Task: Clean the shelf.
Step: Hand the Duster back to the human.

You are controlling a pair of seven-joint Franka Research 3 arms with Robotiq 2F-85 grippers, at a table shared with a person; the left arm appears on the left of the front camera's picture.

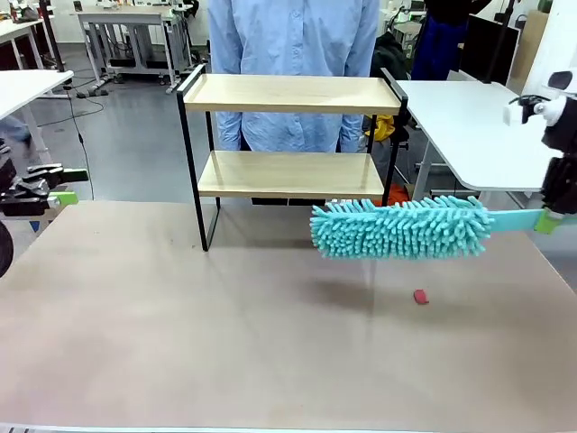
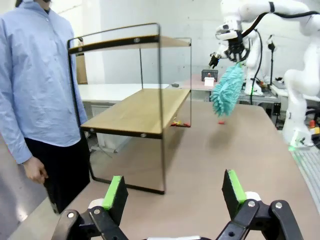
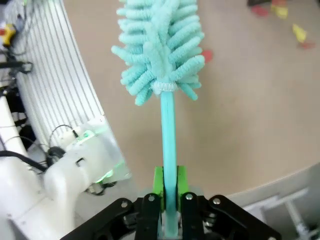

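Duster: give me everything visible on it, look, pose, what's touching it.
The duster has a fluffy teal head of chenille-like microfibre fingers on a flat, thin teal handle that looks like plastic. It is held roughly level above the table, off the surface, with its head pointing toward the shelf and sitting just in front of the lower board's right end. The right pincer is shut on the handle's end; nothing else visibly touches it.
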